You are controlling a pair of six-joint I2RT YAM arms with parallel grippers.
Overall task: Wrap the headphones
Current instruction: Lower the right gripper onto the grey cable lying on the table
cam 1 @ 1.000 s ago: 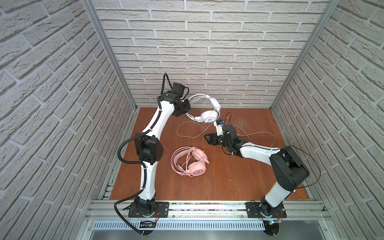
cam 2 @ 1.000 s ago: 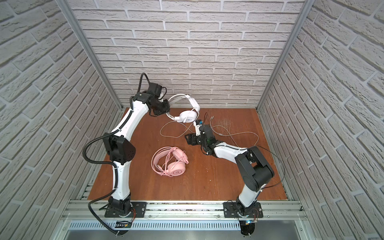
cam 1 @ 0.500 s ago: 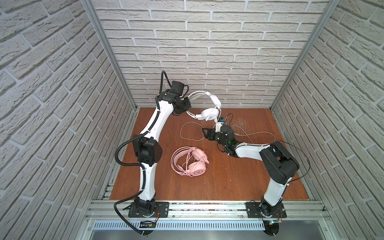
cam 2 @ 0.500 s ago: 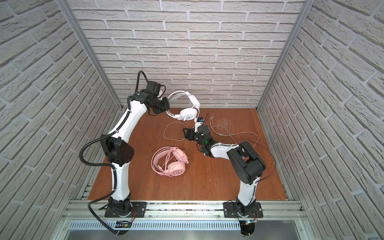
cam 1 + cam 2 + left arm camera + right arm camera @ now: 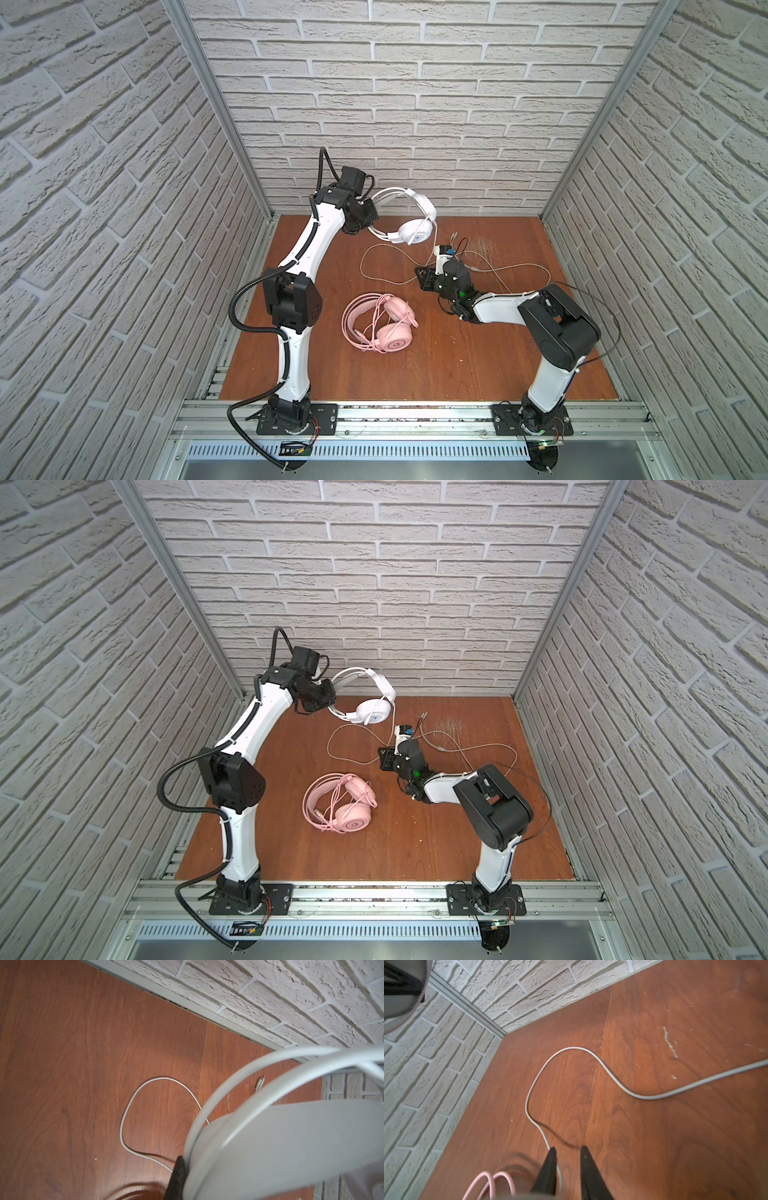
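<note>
the right gripper (image 5: 566, 1153) is hovering low over the table (image 5: 291, 357), its two black fingers (image 5: 550, 1165) standing a little apart in the right wrist view, with the white cord (image 5: 591, 1057) running along the inner face of one finger and passing out of sight below. whether the jaws are actually pinching that cord i cannot tell. in both top views this gripper (image 5: 426, 279) is sitting at the near end of the cord's loop (image 5: 365, 266), mid-table.

the left gripper (image 5: 365, 216) is clenched on the white headphones (image 5: 413, 230), gripping the thin double headband and holding the set raised near the back wall, cups dangling free; the left wrist view is showing the band (image 5: 259, 1076) arching close across the lens.

the cord is looking thin, limp and light, so it is likely going to slide through a loose pinch and flop rather than hold a shape; taking it between the fingertips close to where it leaves the table seems best. the headband is looking springy and fairly stiff, a sound place to hold, while the padded cups are softer and bulkier.

the pink headphones (image 5: 380, 322) are lying flat on the table, near the right gripper, their pink cord (image 5: 376, 318) already draped over the band and cups.
</note>
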